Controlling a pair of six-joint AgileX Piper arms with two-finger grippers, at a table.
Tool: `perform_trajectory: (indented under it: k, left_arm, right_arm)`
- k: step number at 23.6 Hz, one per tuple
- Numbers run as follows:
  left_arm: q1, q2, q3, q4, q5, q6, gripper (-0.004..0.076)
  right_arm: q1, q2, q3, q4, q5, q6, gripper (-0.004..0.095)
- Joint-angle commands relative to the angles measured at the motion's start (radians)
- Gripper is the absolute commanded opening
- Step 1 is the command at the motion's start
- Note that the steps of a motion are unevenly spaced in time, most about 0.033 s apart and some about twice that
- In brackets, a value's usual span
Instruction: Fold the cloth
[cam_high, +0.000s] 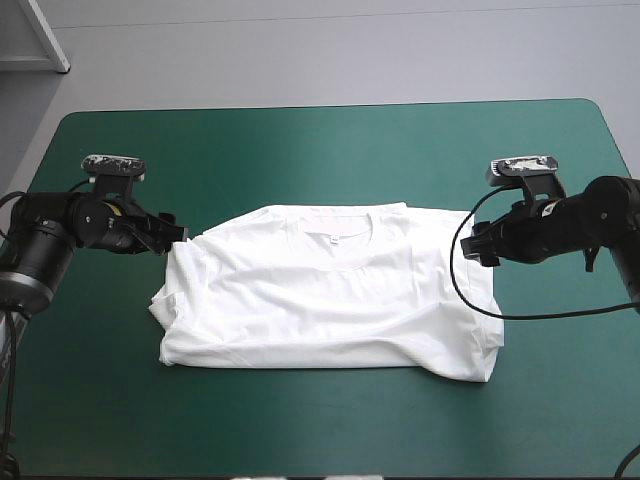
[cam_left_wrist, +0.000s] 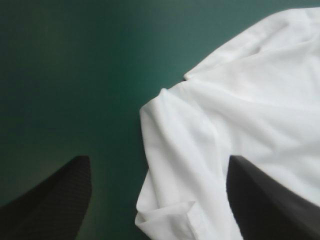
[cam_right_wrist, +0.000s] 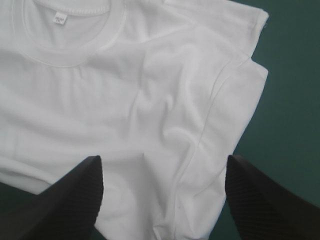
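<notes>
The white T-shirt (cam_high: 330, 290) lies spread flat in the middle of the table, its collar and label (cam_high: 335, 238) toward the far edge. My left gripper (cam_high: 178, 235) is open at the shirt's left shoulder. In the left wrist view the gripper (cam_left_wrist: 159, 160) straddles the sleeve edge of the shirt (cam_left_wrist: 250, 100), one finger over cloth and the other over bare cover. My right gripper (cam_high: 478, 245) is open at the right shoulder. Its wrist view shows the gripper (cam_right_wrist: 164, 157) high over the sleeve seam of the shirt (cam_right_wrist: 125, 90), holding nothing.
The teal-green cover (cam_high: 300, 140) shows on every side of the shirt, in wide bands toward the far and front edges. The table's rounded corners lie beyond both arms.
</notes>
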Motion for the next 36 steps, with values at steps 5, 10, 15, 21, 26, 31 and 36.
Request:
perform_trajectory:
  k: [5, 10, 15, 21, 26, 31, 36]
  left_arm:
    - [0.147, 0.033, 0.178, -0.163, -0.149, 0.070, 0.0545]
    - [0.161, 0.134, 0.261, -0.226, -0.219, 0.110, 0.0543]
    - [0.161, 0.167, 0.261, -0.268, -0.241, 0.116, 0.0542]
    - [0.116, 0.167, 0.295, -0.348, -0.221, 0.165, 0.0304]
    - [0.101, 0.164, 0.393, -0.331, -0.287, 0.165, 0.0127]
    - [0.101, 0.124, 0.398, -0.294, -0.331, 0.141, 0.0018]
    - [0.101, 0.004, 0.398, -0.296, -0.415, 0.087, 0.0020]
  right_arm:
    - [0.000, -0.062, -0.034, 0.020, -0.013, -0.008, 0.0657]
    - [0.000, -0.062, -0.034, 0.022, -0.013, -0.008, 0.0657]
    - [0.000, -0.062, -0.034, 0.022, -0.015, -0.008, 0.0657]
    - [0.000, -0.062, -0.034, -0.023, -0.041, -0.008, 0.0657]
    - [0.000, -0.062, -0.034, -0.030, -0.057, -0.008, 0.0657]
    - [0.000, -0.062, -0.034, -0.028, -0.057, -0.008, 0.0657]
    - [0.000, -0.062, -0.034, -0.028, -0.057, -0.008, 0.0657]
